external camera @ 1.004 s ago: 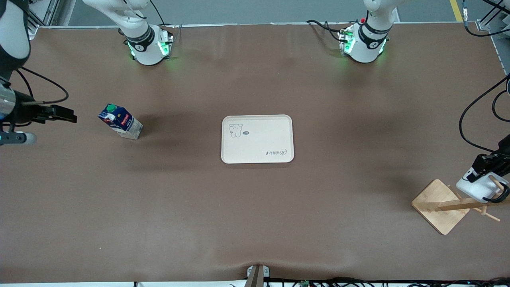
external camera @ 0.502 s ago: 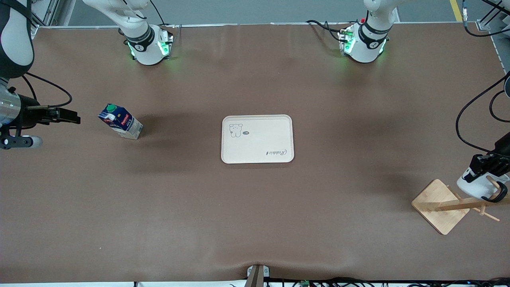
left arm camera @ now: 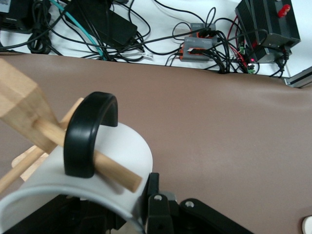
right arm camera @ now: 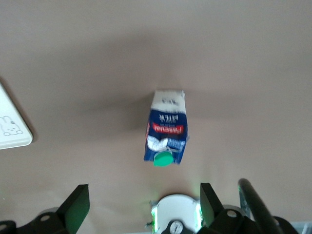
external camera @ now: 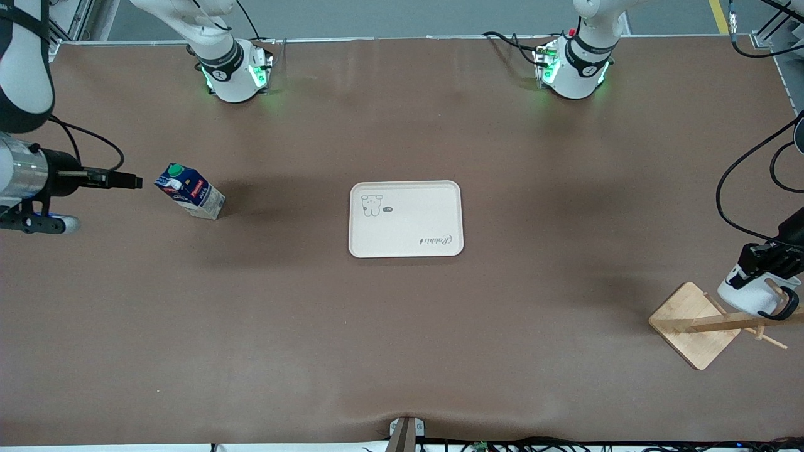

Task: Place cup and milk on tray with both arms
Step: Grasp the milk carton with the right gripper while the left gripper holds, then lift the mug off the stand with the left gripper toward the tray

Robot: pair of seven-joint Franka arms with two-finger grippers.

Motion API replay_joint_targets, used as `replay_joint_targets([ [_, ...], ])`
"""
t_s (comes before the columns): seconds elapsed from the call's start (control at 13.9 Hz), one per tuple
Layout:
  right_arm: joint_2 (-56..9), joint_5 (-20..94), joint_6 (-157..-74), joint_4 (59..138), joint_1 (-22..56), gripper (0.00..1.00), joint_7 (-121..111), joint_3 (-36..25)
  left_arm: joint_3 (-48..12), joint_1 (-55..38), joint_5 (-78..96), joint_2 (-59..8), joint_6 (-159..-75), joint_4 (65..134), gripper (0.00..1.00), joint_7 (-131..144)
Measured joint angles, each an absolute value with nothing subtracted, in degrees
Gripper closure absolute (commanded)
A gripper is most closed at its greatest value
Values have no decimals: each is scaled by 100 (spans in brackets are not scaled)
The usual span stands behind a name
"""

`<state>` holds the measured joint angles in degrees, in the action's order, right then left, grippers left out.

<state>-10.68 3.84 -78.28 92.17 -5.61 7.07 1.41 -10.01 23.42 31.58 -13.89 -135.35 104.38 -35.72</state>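
While the left pincer (external camera: 763,258) grips the cup (external camera: 749,292), whose handle (left arm camera: 87,134) is threaded on the rack's peg (left arm camera: 83,152), a sideways pull could topple the rack (external camera: 694,323). Spread wide, empty, the right pincer (external camera: 129,182) hangs high above the table, short of the milk (external camera: 190,191); a low approach could knock it over. Both are well apart from the tray (external camera: 406,219).

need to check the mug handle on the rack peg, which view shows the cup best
The left wrist view: the cup fills it, black handle hooked over a wooden peg of the rack, left gripper at its rim. The front view shows it small at the rack. The right wrist view shows none of it.
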Motion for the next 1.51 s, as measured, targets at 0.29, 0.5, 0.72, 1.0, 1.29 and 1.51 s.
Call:
replay_joint_targets([
  [0.29,-1088,192,-7997,9812,-364,0,1018,182,-1082,2340,3001,-1205,-13154,10448,100,-3153],
  [0.5,-864,88,-8483,10473,-261,0,1070,190,-1258,2328,2665,-1029,-12913,10440,100,-2522],
  [0.72,-588,-64,-8890,11057,-264,0,1070,183,-1513,2299,2303,-775,-12754,10412,100,-1774],
  [1.0,-410,-100,-9417,11629,-274,0,1070,174,-1992,2280,1723,-660,-12594,10402,100,-603],
  [1.29,-198,-103,-10264,12345,-276,0,1070,173,-2602,2249,1171,-656,-12191,10237,100,585],
  [1.51,-131,-111,-10393,12547,-277,0,1070,171,-3007,2205,771,-710,-11894,10115,100,1349],
])
